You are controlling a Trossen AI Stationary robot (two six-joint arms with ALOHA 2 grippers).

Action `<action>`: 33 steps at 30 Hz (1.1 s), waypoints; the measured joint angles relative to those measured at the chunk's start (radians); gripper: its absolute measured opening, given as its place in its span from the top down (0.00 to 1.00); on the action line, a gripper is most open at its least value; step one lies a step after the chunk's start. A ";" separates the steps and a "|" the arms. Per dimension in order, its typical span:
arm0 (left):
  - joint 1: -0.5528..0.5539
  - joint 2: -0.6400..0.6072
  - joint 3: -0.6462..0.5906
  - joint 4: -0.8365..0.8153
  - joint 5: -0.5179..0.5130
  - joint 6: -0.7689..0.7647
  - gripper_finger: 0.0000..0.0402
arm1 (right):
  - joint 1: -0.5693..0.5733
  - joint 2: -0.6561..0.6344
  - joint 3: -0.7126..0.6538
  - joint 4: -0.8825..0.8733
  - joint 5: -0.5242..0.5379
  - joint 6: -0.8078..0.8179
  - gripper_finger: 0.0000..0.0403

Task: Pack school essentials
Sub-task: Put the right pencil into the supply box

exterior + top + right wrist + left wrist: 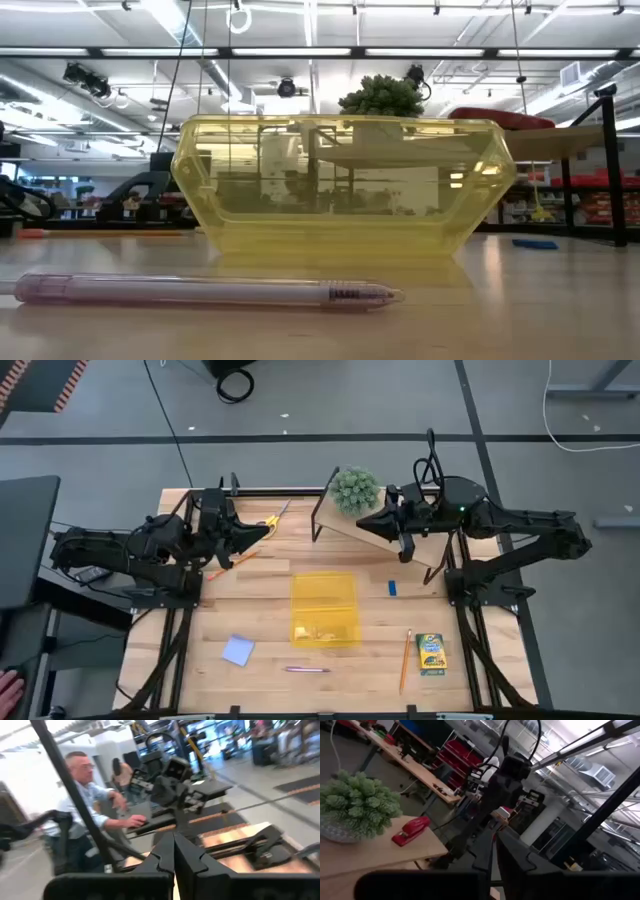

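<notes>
Yellow box [324, 608] sits mid-bench, translucent, rigid; only a few small pale bits lie at its near end.

Crayon box [432, 653], near right corner: light card, probably best gripped across its narrow sides. Notepad [238, 650], near left: flat and likely slippery, take by an edge. Scissors [273, 518] at far edge, pencil [404, 660] beside crayons, pen [306, 670] at near edge, eraser [393, 588] right of box.

Left tool [262, 533] and right tool [366, 520]: both closed, empty, raised at far edge.
</notes>
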 joint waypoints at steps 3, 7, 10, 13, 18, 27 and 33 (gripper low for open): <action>0.000 0.000 0.000 0.030 0.000 0.001 0.88 | 0.000 0.002 0.000 -0.004 0.044 -0.003 0.98; 0.000 0.004 0.000 0.037 0.000 0.002 0.83 | 0.000 0.001 0.000 -0.032 0.053 -0.004 0.98; 0.000 0.005 -0.001 0.035 0.000 -0.002 0.75 | 0.000 0.001 0.000 -0.081 0.049 -0.003 0.98; 0.000 0.011 -0.001 0.034 0.000 -0.004 0.63 | 0.000 0.001 0.000 -0.127 0.030 0.023 0.96; 0.000 0.022 -0.001 0.034 0.000 -0.002 0.41 | 0.001 0.001 -0.001 -0.189 0.028 0.076 0.76; 0.000 0.025 -0.001 0.029 0.000 0.003 0.26 | 0.001 0.001 -0.001 -0.233 0.158 0.236 0.27; 0.000 0.024 -0.001 0.031 -0.004 0.055 0.27 | 0.000 0.001 -0.001 -0.223 0.233 0.257 0.15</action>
